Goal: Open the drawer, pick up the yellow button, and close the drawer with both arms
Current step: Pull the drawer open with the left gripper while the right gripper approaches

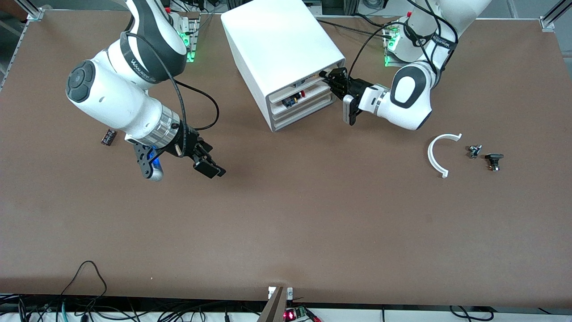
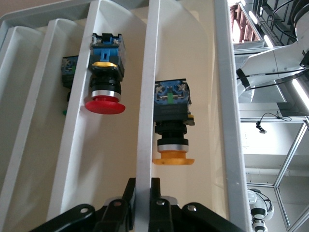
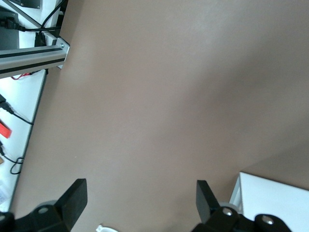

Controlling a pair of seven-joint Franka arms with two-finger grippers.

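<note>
Your left pincer (image 1: 331,79) pinches the drawer (image 2: 145,145) front edge to pull it from the cabinet (image 1: 279,49), the button (image 2: 105,77) inside a drawer; your right pincer (image 1: 206,162) waits wide open, empty, over the desk (image 1: 313,214).

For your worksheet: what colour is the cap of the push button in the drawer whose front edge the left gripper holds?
Orange-yellow cap on the button, clearest in the left wrist view.

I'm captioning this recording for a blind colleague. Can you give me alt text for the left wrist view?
The left gripper is shut on the front lip of the top drawer of a white cabinet. Inside this drawer lies a push button with an orange-yellow cap; a red-capped button lies in the drawer beside it.
</note>
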